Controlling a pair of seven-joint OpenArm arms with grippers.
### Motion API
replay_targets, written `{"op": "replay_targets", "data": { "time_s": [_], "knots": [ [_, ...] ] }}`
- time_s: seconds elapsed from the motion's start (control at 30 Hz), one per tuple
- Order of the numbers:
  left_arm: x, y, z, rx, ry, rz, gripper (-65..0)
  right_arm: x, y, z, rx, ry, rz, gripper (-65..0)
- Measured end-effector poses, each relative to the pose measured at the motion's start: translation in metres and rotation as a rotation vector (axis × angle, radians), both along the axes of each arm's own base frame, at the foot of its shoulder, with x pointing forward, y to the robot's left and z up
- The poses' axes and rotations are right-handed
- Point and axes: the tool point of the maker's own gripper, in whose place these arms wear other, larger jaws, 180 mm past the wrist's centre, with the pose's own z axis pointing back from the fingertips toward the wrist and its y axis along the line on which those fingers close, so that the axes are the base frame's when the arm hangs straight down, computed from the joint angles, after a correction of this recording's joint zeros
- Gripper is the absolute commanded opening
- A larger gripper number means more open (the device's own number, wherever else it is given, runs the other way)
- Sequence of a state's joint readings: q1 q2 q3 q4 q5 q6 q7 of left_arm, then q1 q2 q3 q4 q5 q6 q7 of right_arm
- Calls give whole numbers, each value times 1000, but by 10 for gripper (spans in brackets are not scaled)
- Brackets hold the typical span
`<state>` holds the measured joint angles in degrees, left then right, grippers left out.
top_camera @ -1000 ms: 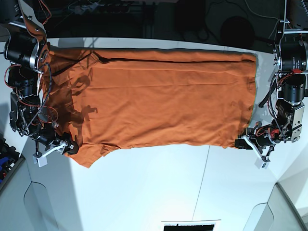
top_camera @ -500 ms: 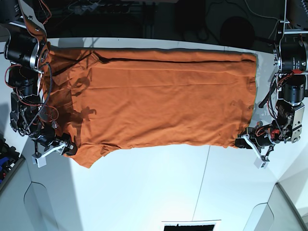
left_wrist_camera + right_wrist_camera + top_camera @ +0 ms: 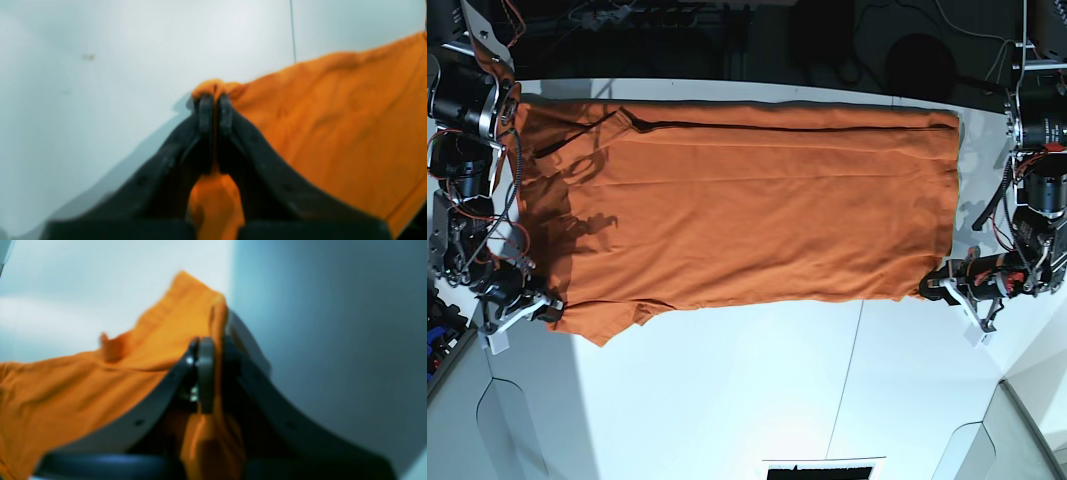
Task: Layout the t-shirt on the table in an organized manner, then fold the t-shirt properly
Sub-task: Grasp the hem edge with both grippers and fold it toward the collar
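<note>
In the left wrist view, our left gripper is clamped on a corner of the shirt.

In the right wrist view, our right gripper pinches another corner.

In the base view, both grippers have moved outward since a second ago, drawing the shirt flatter across the table; layout looks nearly done.

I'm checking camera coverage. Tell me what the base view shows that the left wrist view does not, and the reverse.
Only the base view shows the whole t-shirt spread across the table, with the right tool at one near corner and the left tool at the other. Only the left wrist view shows the left tool's pads closed on a bunched fold. Both show orange fabric, white tabletop and the dark seam line.
</note>
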<state>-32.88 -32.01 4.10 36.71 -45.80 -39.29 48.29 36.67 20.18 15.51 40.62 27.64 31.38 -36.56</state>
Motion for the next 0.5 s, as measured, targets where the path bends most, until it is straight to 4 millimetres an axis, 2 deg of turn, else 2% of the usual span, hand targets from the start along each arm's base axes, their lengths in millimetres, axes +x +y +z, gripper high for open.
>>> {"op": "replay_targets", "data": {
  "time_s": [0.07, 0.17, 0.3, 0.5],
  "knots": [
    [-4, 8, 4, 8, 19, -4, -650, 1, -2, 11, 6, -10, 12, -650],
    [-12, 7, 9, -23, 60, -20, -650, 0, -3, 21, 46, -12, 19, -650],
    [-18, -6, 21, -107, 92, -57, -650, -5, -2, 25, 89, 8, 37, -650],
    [-30, -7, 44, -196, 118, -99, -650, -16, 10, 28, 143, 50, 90, -650]
  ]
}}
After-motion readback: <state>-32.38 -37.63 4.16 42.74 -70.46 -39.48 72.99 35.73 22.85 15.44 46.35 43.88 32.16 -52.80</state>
